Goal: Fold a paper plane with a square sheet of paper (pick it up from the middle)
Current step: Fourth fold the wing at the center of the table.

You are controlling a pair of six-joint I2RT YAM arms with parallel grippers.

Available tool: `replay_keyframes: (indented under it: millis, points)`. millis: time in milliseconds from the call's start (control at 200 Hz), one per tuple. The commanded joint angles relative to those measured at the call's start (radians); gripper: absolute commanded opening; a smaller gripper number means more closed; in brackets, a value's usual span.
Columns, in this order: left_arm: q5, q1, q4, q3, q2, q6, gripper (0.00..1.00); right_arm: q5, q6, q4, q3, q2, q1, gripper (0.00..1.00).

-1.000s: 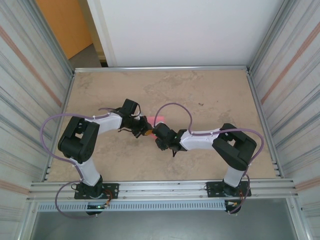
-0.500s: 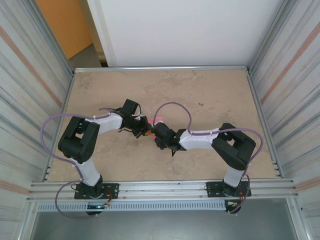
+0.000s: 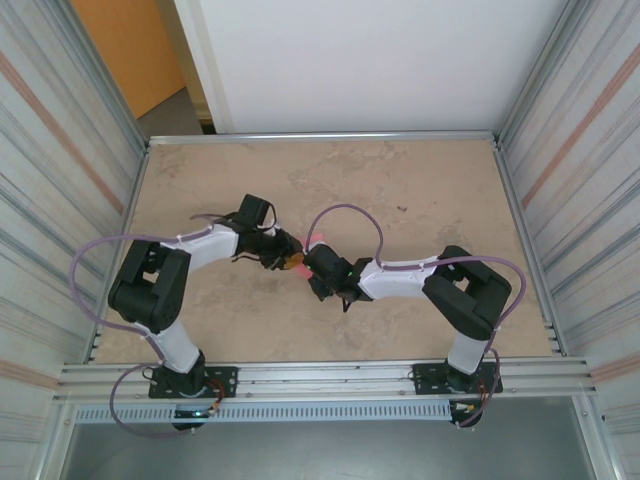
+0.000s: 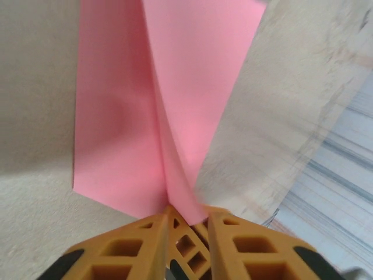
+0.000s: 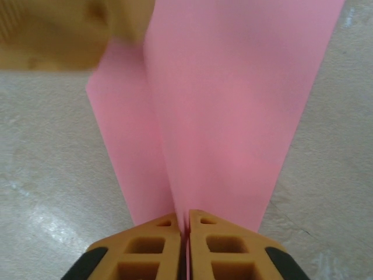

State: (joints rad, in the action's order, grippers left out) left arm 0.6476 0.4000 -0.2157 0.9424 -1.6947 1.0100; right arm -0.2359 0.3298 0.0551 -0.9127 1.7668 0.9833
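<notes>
The pink paper (image 4: 175, 87) is folded along a raised central ridge, with a flap spreading flat to each side over the table. My right gripper (image 5: 187, 224) is shut on the near end of that ridge (image 5: 233, 116), its jaws pressed together. My left gripper (image 4: 187, 219) holds its jaws a little apart, and the other end of the ridge lies loose in the gap between them. From above, both grippers meet nose to nose at mid-table, left (image 3: 288, 260) and right (image 3: 310, 264), and a sliver of pink paper (image 3: 300, 243) shows behind them. A left finger (image 5: 58, 35) blurs the right wrist view's top left corner.
The beige marbled tabletop (image 3: 420, 200) is fenced by metal rails, with corrugated walls at both sides. Purple cables loop over both arms near the meeting point (image 3: 345, 212). Open table lies beyond the grippers and to either side.
My left gripper's jaws have parted off the paper, and its arm has shifted slightly left. My right gripper's jaws have closed on the fold.
</notes>
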Motion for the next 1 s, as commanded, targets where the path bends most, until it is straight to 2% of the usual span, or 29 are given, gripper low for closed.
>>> replay_keyframes:
  millis: [0,175,506,997]
  points:
    - [-0.026,-0.042,-0.024,-0.013,0.072,-0.012,0.31,0.090,0.014,-0.043,0.037,-0.030,-0.029,0.07]
    - [-0.034,-0.079,0.052,-0.087,0.130,0.004,0.31,0.270,0.049,-0.126,0.085,-0.062,-0.088,0.05]
    - [-0.010,-0.061,0.261,-0.228,0.142,0.060,0.25,0.562,0.155,-0.260,0.139,-0.052,-0.194,0.02]
    - [0.004,0.032,0.384,-0.225,0.032,0.044,0.29,0.794,0.289,-0.375,0.174,0.007,-0.301,0.00]
